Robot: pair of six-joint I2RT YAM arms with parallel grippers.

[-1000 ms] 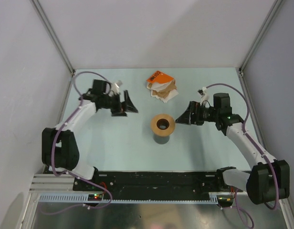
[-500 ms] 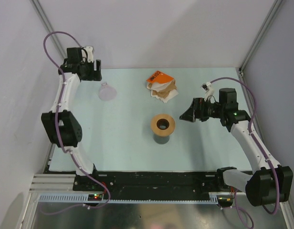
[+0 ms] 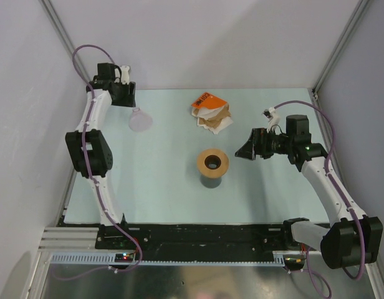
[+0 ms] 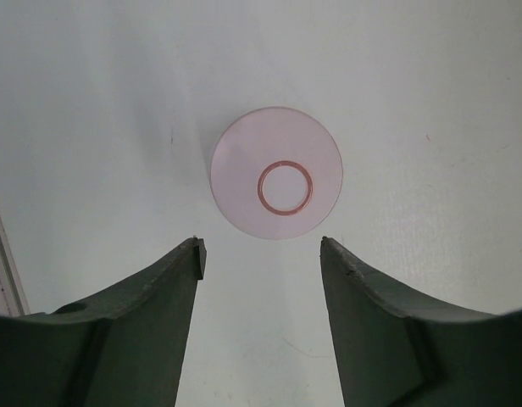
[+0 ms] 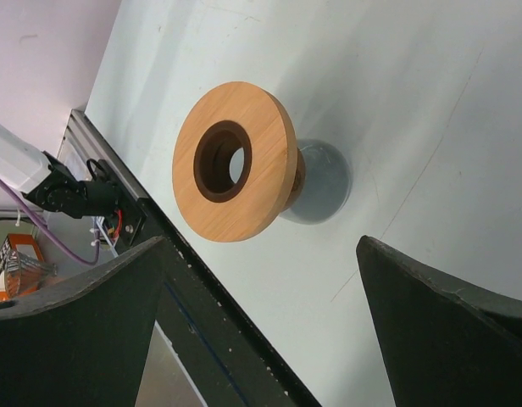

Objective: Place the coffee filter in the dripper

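Observation:
The dripper (image 3: 140, 119), a clear, faintly pinkish funnel, lies on the table at the back left. In the left wrist view the dripper (image 4: 276, 184) shows end-on as a pink disc with a small ring, just beyond my fingertips. My left gripper (image 3: 125, 98) (image 4: 261, 250) is open and empty, just behind the dripper and apart from it. My right gripper (image 3: 244, 150) (image 5: 261, 246) is open and empty, right of the tan ring. White paper (image 3: 202, 113) shows in the pile by the orange pack; I cannot tell whether it is the coffee filter.
A tan wooden ring (image 3: 212, 162) (image 5: 236, 174) sits on a dark grey cup (image 5: 322, 182) at the table's middle. An orange pack (image 3: 206, 100) with brown papers (image 3: 218, 119) lies at the back centre. The black rail (image 5: 202, 280) runs along the near edge. Walls stand on three sides.
My left arm has swung from the table's middle to the far left back corner and now stands behind the dripper. My right gripper has shifted slightly to the right.

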